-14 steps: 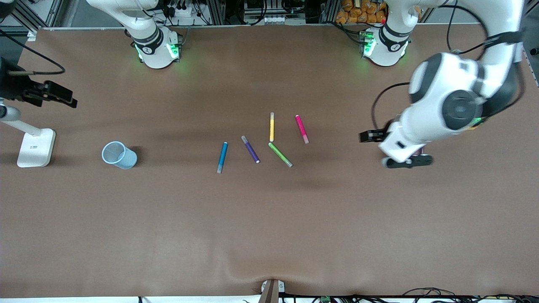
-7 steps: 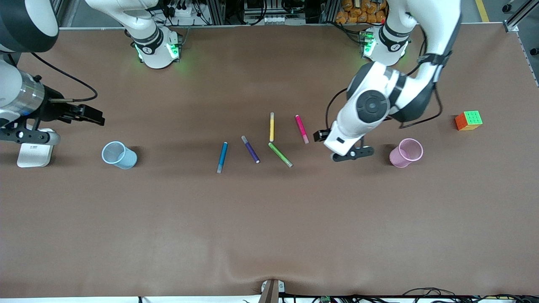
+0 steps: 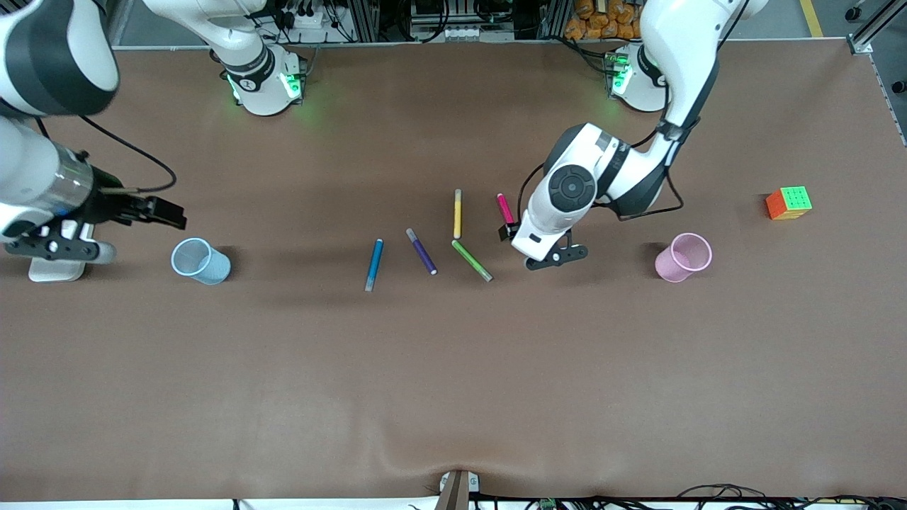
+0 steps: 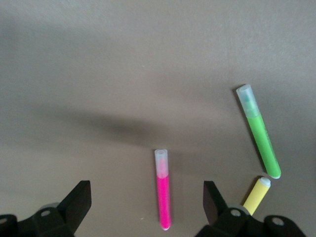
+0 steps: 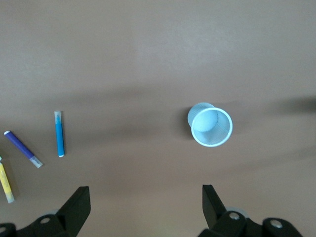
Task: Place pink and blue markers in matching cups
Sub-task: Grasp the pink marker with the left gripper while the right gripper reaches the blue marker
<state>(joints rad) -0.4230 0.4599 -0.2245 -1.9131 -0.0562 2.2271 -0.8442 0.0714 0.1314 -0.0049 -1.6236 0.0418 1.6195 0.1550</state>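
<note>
Left claw (image 3: 521, 248) hangs over the pink marker (image 3: 505, 208), fingers spread wide, holding nothing. In the left wrist view the pink marker (image 4: 163, 190) lies flat on the surface (image 3: 453, 368) between the two fingertips (image 4: 79, 200), apart from both.

Right claw (image 3: 106, 227) is up over the right arm's end of the surface, just beside the blue cup (image 3: 200, 261), also spread wide and empty.

Blue marker (image 3: 373, 264) lies flat mid-surface, well apart from the blue cup. Purple pen (image 3: 421, 251), yellow pen (image 3: 458, 213) and green pen (image 3: 471, 260) lie between the blue marker and the pink one.

Pink cup (image 3: 683, 257) stands upright toward the left arm's end. A colour cube (image 3: 788, 202) sits farther out toward that end.
</note>
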